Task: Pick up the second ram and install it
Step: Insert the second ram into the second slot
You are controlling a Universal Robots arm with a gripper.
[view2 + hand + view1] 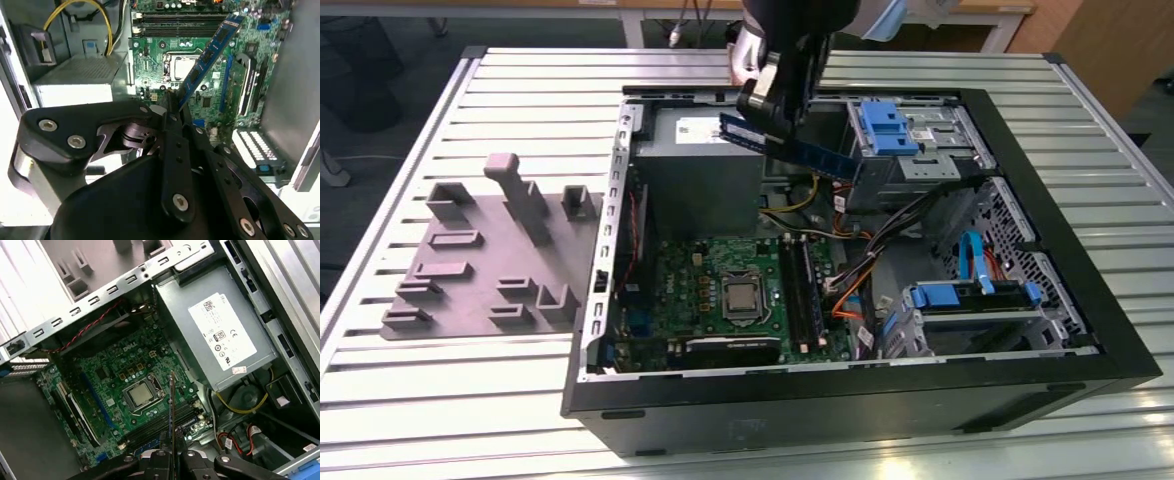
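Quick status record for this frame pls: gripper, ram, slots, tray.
gripper: shut on the middle part of the ram stick
ram stick: blue-green, tilted, in the air over the open computer case
motherboard: green, lying flat inside the case
memory slots: black, beside the processor socket; held stick not yet seated
power supply: grey box inside the case
holder tray: grey, on the table, at the exterior view's left of the case
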